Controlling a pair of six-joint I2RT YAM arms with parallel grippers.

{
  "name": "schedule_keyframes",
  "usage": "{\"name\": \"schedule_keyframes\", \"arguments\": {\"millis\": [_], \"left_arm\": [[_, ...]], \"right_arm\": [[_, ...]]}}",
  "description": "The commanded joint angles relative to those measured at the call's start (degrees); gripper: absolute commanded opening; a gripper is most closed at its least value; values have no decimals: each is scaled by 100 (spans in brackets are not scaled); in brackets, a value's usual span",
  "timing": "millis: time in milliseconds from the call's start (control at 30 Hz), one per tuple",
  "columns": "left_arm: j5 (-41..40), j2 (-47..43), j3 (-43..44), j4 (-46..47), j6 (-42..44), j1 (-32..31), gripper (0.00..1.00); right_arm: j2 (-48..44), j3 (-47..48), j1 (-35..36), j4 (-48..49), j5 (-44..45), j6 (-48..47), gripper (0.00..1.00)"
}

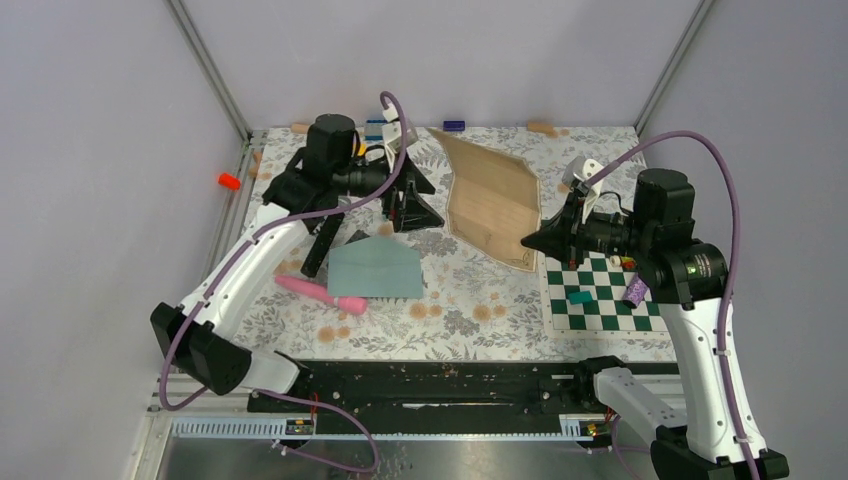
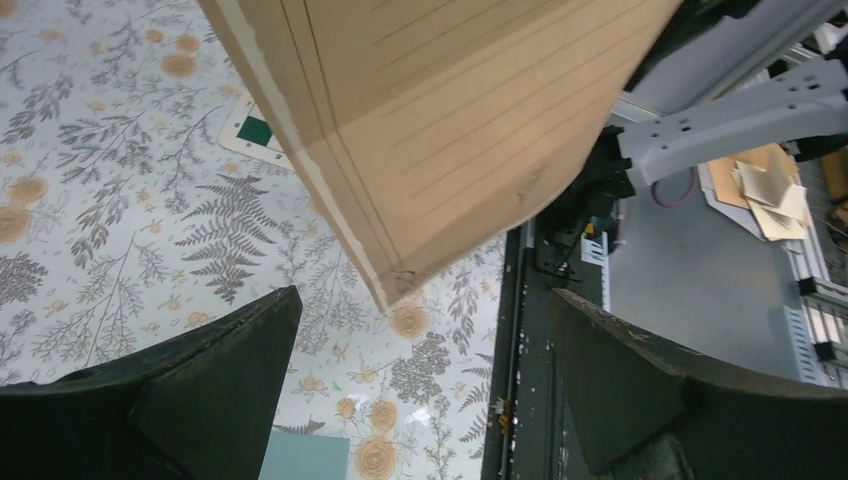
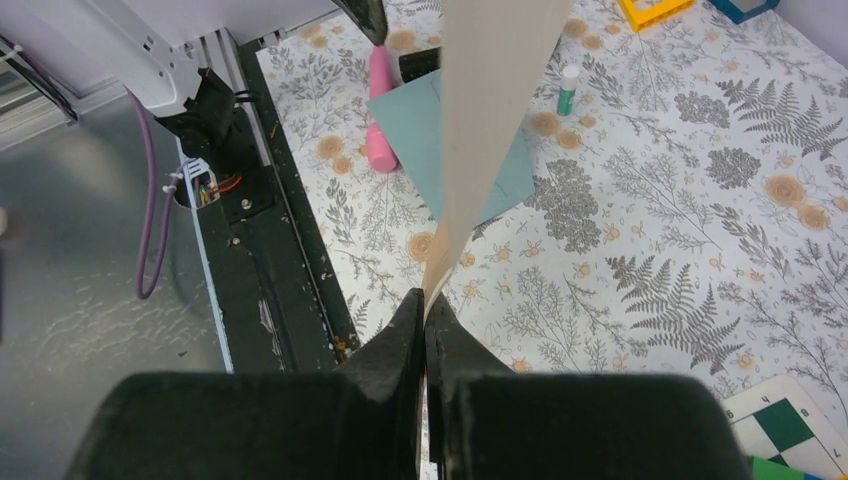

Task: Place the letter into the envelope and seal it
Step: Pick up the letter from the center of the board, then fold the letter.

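Note:
The letter [image 1: 492,200], a tan lined sheet with a fold, hangs in the air over the back middle of the table. My right gripper [image 1: 527,241] is shut on its lower right corner; in the right wrist view the letter [image 3: 490,120] rises edge-on out of the closed gripper [image 3: 427,298]. My left gripper [image 1: 425,198] stands open just left of the sheet, not touching it. In the left wrist view the letter [image 2: 450,120] is above the wide-apart gripper [image 2: 425,295], with nothing between the fingers. The teal-grey envelope [image 1: 375,270] lies flat on the floral cloth, near left of the letter, with a corner of the envelope [image 2: 305,458] showing.
A pink handled tool [image 1: 322,294] lies against the envelope's near left edge. A green-and-white chessboard mat [image 1: 600,295] with a green piece [image 1: 578,296] and a purple item [image 1: 635,291] lies under the right arm. A glue stick [image 3: 567,88] stands past the envelope. A black rail [image 1: 430,385] runs along the near edge.

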Motion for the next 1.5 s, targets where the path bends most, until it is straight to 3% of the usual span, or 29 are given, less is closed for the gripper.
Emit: {"name": "schedule_keyframes", "arguments": {"millis": [0,200,333,567,667,800,967,1267,1467], "left_arm": [[1035,-349,61,549,-386,102,99],[982,-648,-479,1381,-912,165,99],[745,-730,-535,1468,-1023,174,99],[884,-1326,-795,1096,-226,350,97],[1260,-1427,-533,481,289,706,97],[1675,-1626,-170,-121,819,1417,99],[1481,-1603,-44,-402,1131,1437,99],[368,-730,1058,-1328,1806,553,99],[57,-191,1622,-1851,2234,46,99]], "right_arm": [[-90,-70,35,475,-344,304,0],[-24,262,26,592,-810,880,0],[100,400,26,797,-1184,1402,0],[112,504,-472,1593,-1191,2542,0],[174,664,-471,1686,-1141,2680,0],[158,548,-518,1521,-809,2280,0],[104,185,-519,1339,-934,1718,0],[300,-281,-93,716,-1012,762,0],[437,-379,113,276,-1012,377,0]]}}
